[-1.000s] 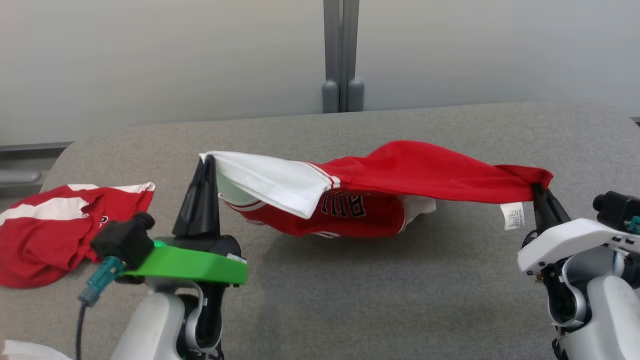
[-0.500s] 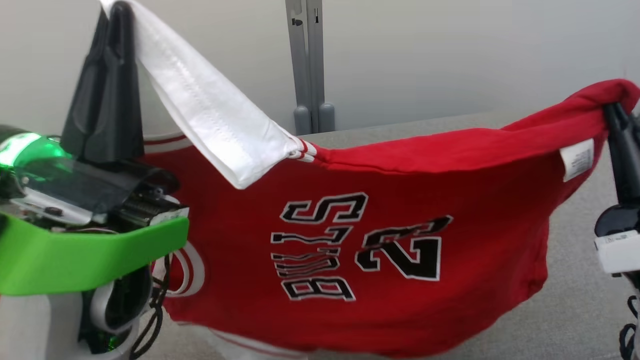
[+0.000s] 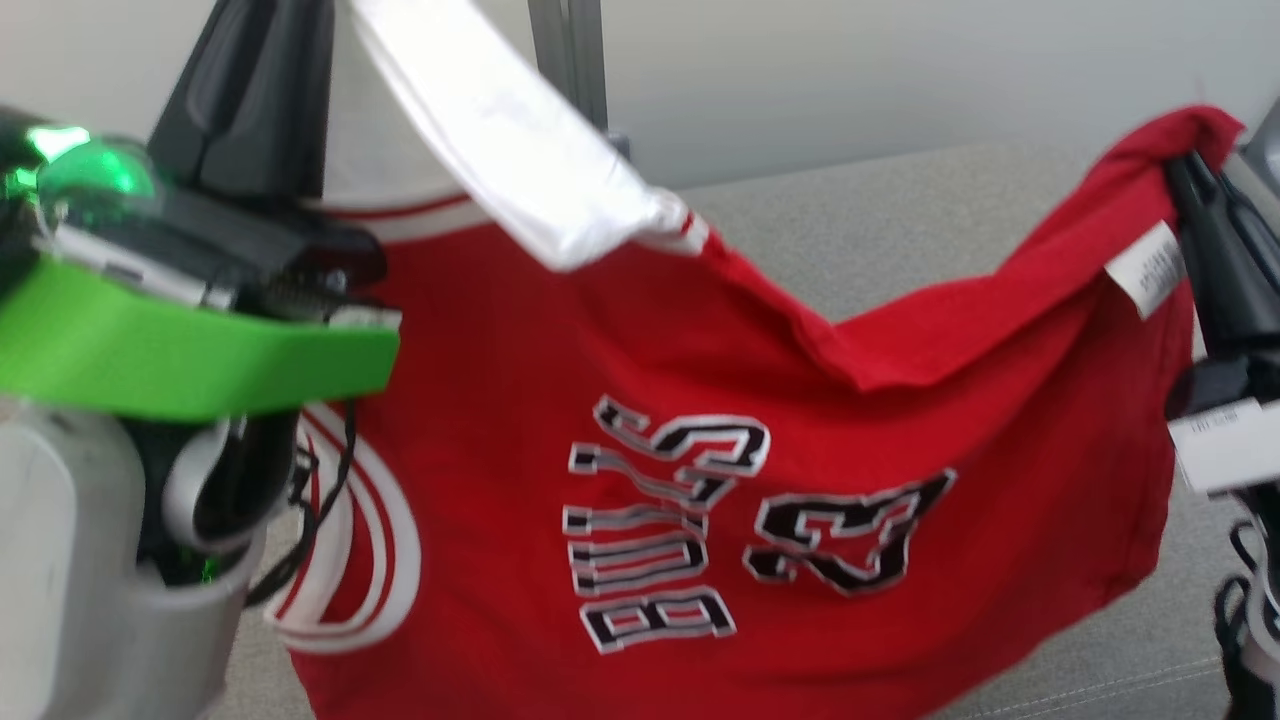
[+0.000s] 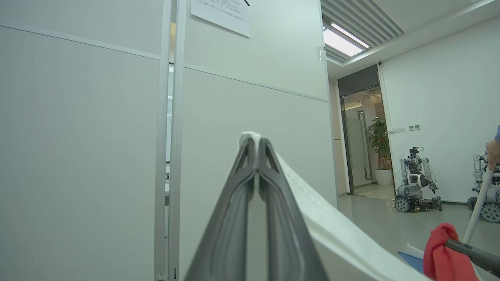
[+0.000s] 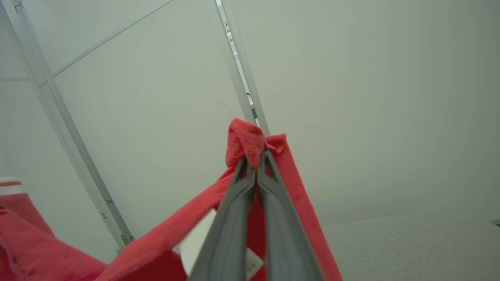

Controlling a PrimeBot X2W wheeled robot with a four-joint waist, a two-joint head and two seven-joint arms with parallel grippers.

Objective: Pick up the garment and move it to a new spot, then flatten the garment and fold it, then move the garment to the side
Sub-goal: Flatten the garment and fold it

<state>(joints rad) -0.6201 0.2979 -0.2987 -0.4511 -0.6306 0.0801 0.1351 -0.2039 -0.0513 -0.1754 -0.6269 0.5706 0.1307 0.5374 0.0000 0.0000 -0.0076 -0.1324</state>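
Note:
The garment (image 3: 640, 400) is a red jersey with white trim, black lettering and a number. It hangs in the air, spread between my two grippers above the grey table (image 3: 900, 220). My left gripper (image 4: 256, 141) is shut on its white edge (image 4: 332, 230), high at the upper left of the head view, where its fingers (image 3: 250, 90) run off the top. My right gripper (image 3: 1182, 168) is shut on a bunched red corner (image 5: 250, 140) beside a white care label (image 3: 1145, 268). The top edge sags between the two grips.
A pale wall panel with a grey post (image 3: 570, 50) stands right behind the table. In the left wrist view a corridor opens to the right, with other wheeled robots (image 4: 416, 183), a potted plant (image 4: 378, 136) and a person's hand (image 4: 493, 152) at the edge.
Both grippers have lifted the garment off the table, and it has unfurled to hang with the lettering showing. The head camera has shifted. Over the last half second the top edge has sagged more.

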